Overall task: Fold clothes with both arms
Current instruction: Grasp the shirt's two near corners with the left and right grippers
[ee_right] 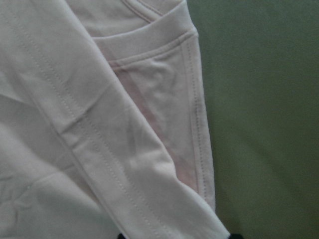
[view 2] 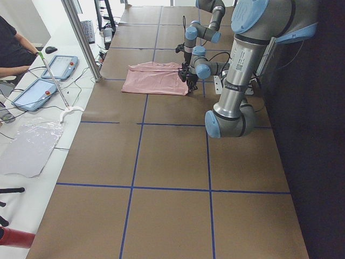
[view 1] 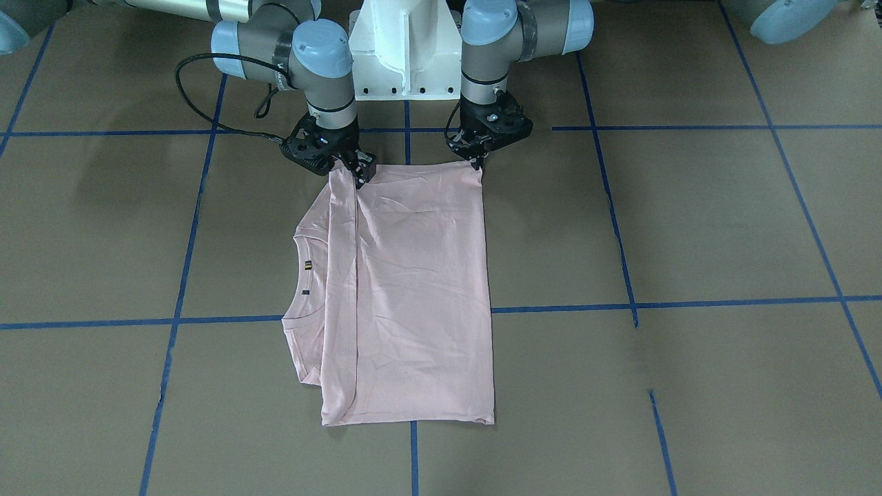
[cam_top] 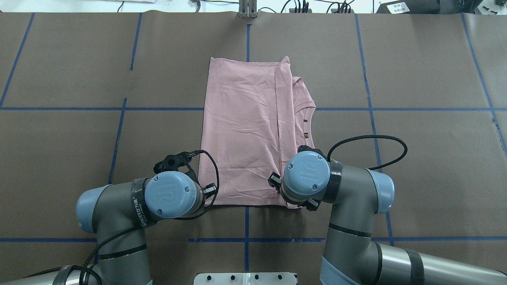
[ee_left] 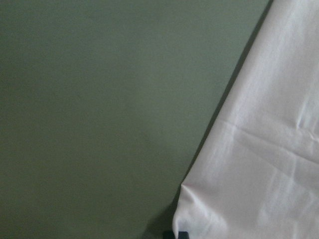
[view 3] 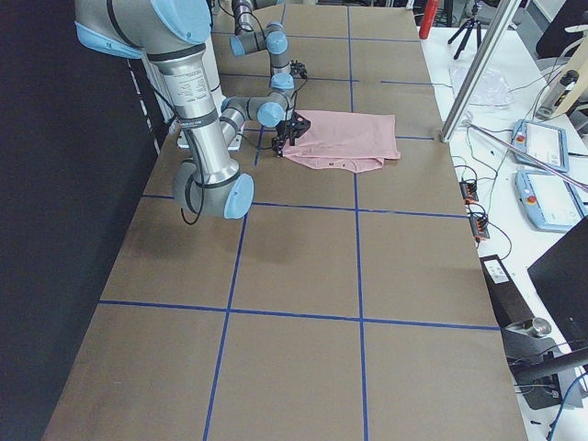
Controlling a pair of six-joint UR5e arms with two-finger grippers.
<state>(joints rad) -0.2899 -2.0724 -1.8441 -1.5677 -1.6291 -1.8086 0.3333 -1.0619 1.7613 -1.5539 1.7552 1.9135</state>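
Pink T-shirt (view 1: 413,289), long axis away from robot (view 1: 405,48), collar (view 1: 301,272) rightward; left gripper (view 1: 475,163), right gripper (view 1: 361,173) on near corners, closure unclear.

Pale pink shirt (view 1: 413,289): lying flat, folded lengthwise into a long rectangle, wrinkled, collar edge (with a small dark tag) showing from under the fold on the robot's right. Left arm (view 1: 524,31) and right arm (view 1: 303,52): silver-grey, blue caps, reaching down at its two robot-side corners.
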